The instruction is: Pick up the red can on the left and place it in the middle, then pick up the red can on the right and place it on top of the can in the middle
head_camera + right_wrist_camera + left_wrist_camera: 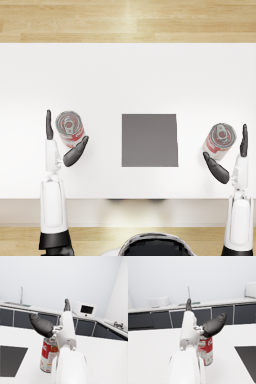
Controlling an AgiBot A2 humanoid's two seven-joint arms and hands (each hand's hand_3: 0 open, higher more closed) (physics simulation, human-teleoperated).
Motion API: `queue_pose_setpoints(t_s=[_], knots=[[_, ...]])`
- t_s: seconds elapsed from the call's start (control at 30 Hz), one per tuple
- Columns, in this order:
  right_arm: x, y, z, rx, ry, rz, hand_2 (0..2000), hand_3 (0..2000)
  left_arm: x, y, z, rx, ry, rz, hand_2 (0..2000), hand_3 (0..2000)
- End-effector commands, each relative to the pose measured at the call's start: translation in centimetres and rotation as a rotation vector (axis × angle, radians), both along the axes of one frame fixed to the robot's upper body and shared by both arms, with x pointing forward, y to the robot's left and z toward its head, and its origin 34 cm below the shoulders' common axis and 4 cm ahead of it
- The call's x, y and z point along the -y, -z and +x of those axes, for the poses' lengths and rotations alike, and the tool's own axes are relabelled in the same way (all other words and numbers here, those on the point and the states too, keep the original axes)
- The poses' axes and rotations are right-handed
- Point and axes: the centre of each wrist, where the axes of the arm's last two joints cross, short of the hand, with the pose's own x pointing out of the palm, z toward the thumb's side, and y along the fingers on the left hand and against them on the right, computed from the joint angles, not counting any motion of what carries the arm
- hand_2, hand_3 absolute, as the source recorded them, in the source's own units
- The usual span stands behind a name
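Step in hand: we judge the first pick is at its start; both cans stand upright on the white table (125, 75) at their outer places and nothing is lifted.
Left hand (62, 140): our fingers are spread apart and hold nothing; the straight fingers lie on the outer side of the left red can (70, 128) and the thumb on its inner, nearer side, so the can stands between them. Whether either touches the can we cannot tell.
Right hand (231, 155): likewise open and empty, the right red can (219, 138) standing between its straight fingers and its thumb.
Middle: the dark grey mat (149, 140) lies well apart from both hands, on the thumb side of each, with nothing on it.
Wrist views: the left can (205, 350) shows just below our left thumb (214, 324); the right can (50, 354) just below our right thumb (41, 324).
Next move: we should close the left fingers and thumb evenly around the can's side, lift it straight up, then carry it toward the mat without tipping.
Watch for: an uneven squeeze could push the can over.
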Motion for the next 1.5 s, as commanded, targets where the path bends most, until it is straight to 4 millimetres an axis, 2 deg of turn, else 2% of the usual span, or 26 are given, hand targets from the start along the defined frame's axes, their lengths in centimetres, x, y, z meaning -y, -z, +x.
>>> queue_pose_setpoints(t_s=[0.03,0.17,0.37,0.53,0.63,0.8,1.13,1.17,1.2,1.27,1.3,1.33,1.5], knots=[[0.9,1.9,0.7,-0.076,0.033,0.017,0,0,-1.0,2.8,1.2,-0.114,-0.037,-0.024,0,0],[1.3,3.9,1.7,-0.157,0.047,0.035,0,0,-1.6,5.5,2.4,-0.225,-0.063,-0.051,0,0],[1.9,7.7,3.3,-0.307,0.070,0.070,0,0,-1.1,8.1,3.8,-0.338,-0.057,-0.069,0,0],[1.8,9.7,4.2,-0.385,0.072,0.089,0,0,-1.0,10.0,4.8,-0.424,-0.066,-0.092,0,0],[2.1,10.9,4.9,-0.433,0.091,0.109,0,0,-1.0,10.6,5.2,-0.453,-0.072,-0.106,0,0],[2.0,11.1,6.0,-0.447,0.093,0.128,0,0,-0.7,11.3,5.8,-0.490,-0.075,-0.123,0,0],[2.2,12.5,7.3,-0.510,0.095,0.167,0,0,-0.6,11.3,7.1,-0.518,-0.074,-0.164,0,0],[2.4,12.6,7.4,-0.514,0.099,0.175,1361,327,-0.6,11.2,7.0,-0.508,-0.074,-0.166,1361,327],[2.3,12.1,7.3,-0.498,0.058,0.164,2000,653,-0.7,10.9,6.8,-0.488,-0.065,-0.168,2000,653],[2.2,11.8,7.1,-0.494,0.012,0.156,2000,1307,-0.7,10.0,6.4,-0.444,-0.045,-0.168,2000,1307],[1.9,11.1,6.8,-0.461,0.012,0.149,2000,1520,-0.3,9.3,6.2,-0.410,-0.033,-0.154,2000,1520],[1.9,11.0,6.7,-0.451,0.027,0.153,2000,1520,0.0,8.5,6.2,-0.378,-0.026,-0.147,2000,1520],[-0.2,5.9,6.6,-0.255,-0.032,0.109,2000,1520,4.2,3.9,4.6,-0.183,0.133,-0.043,2000,1520]])
